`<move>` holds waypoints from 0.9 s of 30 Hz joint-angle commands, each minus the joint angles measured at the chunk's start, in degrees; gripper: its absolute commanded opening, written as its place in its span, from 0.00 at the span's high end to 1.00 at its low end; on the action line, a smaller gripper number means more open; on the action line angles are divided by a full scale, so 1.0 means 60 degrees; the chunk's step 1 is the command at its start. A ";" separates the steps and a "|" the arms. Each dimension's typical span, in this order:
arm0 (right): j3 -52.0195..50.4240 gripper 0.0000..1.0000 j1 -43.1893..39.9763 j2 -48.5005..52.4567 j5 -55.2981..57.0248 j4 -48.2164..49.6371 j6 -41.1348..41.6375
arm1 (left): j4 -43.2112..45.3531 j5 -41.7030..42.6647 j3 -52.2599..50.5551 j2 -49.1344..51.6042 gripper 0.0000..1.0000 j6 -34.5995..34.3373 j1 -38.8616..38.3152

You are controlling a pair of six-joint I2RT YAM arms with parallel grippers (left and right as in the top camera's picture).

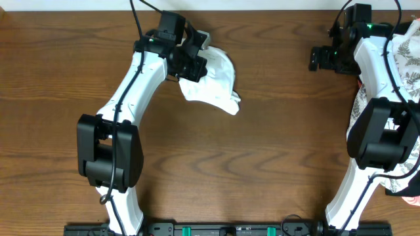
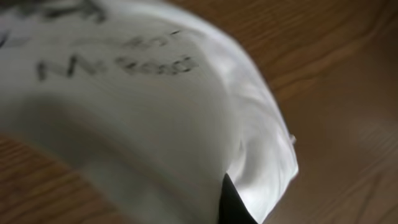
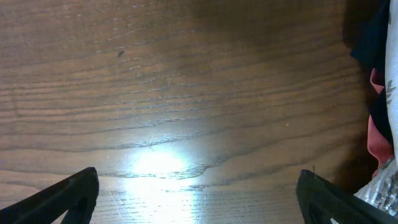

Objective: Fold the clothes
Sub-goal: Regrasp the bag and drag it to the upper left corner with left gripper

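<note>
Left tool (image 1: pixel 192 62) is clamped shut on the bunched white T-shirt (image 1: pixel 216 82), which spills out from it toward the table (image 1: pixel 262 164) centre, near the far edge. Right tool (image 1: pixel 323 59) stands wide over the wood, well apart from the shirt.

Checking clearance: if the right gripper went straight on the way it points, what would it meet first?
Probably the bare wooden table: the open right gripper frames only tabletop in its wrist view. The fabric pile lies off to the side. Depth is unclear.
</note>
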 commanded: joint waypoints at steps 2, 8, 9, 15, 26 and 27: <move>-0.0025 0.01 0.0022 -0.0062 0.0058 -0.0004 0.0102 | 0.0106 0.0204 0.0186 -0.0160 0.94 -0.0182 0.0299; -0.0025 0.01 0.0022 -0.0062 0.0062 -0.0004 0.0102 | 0.0204 0.0160 0.0186 -0.0160 0.94 -0.0175 0.0929; -0.0025 0.01 0.0022 -0.0062 0.0058 -0.0004 0.0102 | 0.0197 0.0160 0.0186 -0.0157 0.94 -0.0131 0.1082; -0.0025 0.01 0.0022 -0.0062 0.0058 -0.0004 0.0102 | 0.0095 0.0131 0.0186 -0.0157 0.94 0.0441 0.2018; -0.0025 0.01 0.0022 -0.0062 0.0058 -0.0004 0.0102 | -0.0517 -0.2171 0.0186 -0.0160 0.94 0.1763 0.2798; -0.0025 0.01 0.0022 -0.0062 0.0058 -0.0004 0.0102 | -0.0510 -0.2371 0.0186 -0.0160 0.94 0.1763 0.2892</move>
